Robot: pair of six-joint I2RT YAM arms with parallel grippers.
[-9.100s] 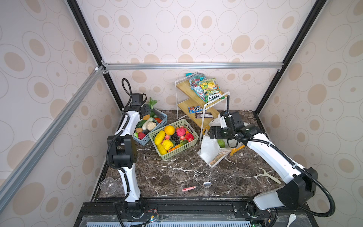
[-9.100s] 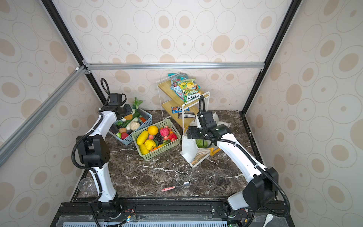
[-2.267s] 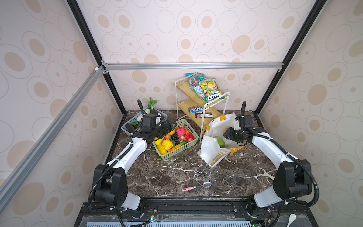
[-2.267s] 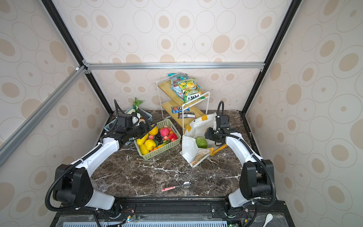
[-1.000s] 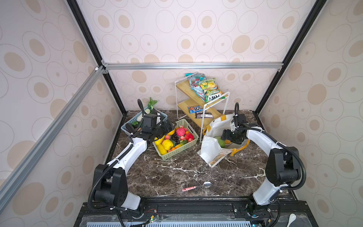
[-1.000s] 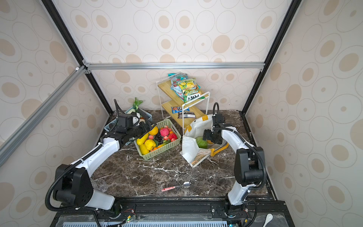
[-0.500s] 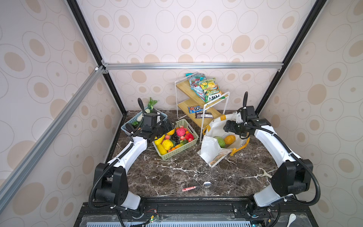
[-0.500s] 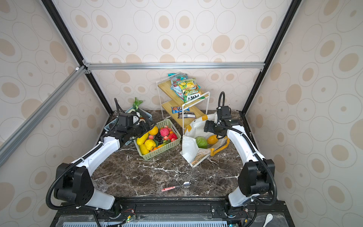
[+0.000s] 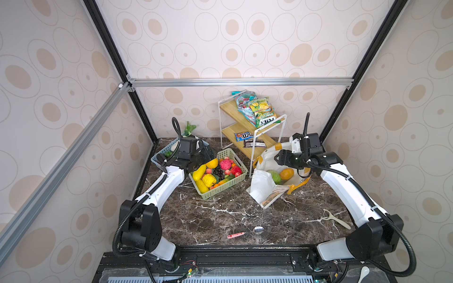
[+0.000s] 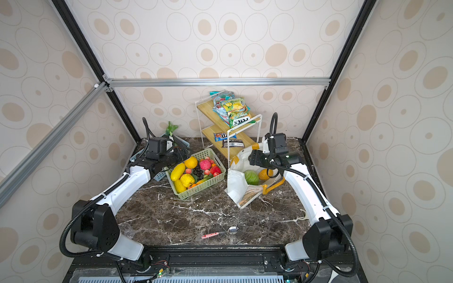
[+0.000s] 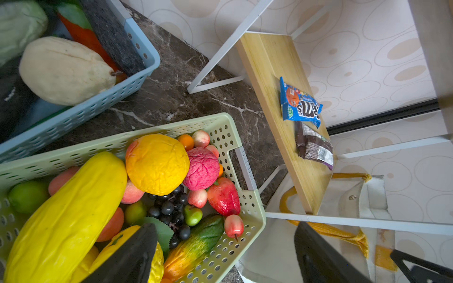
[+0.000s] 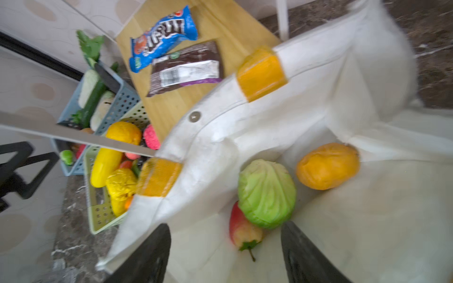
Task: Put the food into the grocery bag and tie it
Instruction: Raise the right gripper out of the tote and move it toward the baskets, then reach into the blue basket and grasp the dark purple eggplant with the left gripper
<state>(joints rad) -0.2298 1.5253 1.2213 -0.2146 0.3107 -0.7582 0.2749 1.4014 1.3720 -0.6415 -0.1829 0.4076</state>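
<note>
On the counter point(image 9: 220, 215), nearest the front edge and in front of the grocery bag point(image 9: 263, 183), lies a spoon with a pink handle point(image 9: 246, 232). A pale peeler point(image 9: 335, 218) lies in front of the bag and to its right.

The white grocery bag slumps open on the counter, its yellow-orange handle point(image 9: 297, 185) trailing at its right side. Inside it rest a light-green cabbage point(image 12: 267, 193), an orange fruit point(image 12: 327, 166) just beside the cabbage, and a red-yellow apple point(image 12: 244, 230) touching the cabbage.

The right gripper point(image 12: 225, 226) hangs over the bag's mouth, jaws apart with nothing between them; this wrist view is blurred.

Left of the bag stands a green basket point(image 9: 220, 190) heaped with toy fruits point(image 11: 157, 164): yellow, orange and pink pieces and a dark grape bunch point(image 11: 171, 210). The left gripper point(image 11: 224, 226) hovers above this basket's far corner, jaws wide and holding nothing.

Farther left of the bag, a blue basket point(image 11: 98, 107) holds vegetables. Directly behind the bag a wooden shelf rack point(image 9: 245, 127) carries candy packets point(image 11: 300, 105) below and snack bags point(image 9: 255, 110) on top.
</note>
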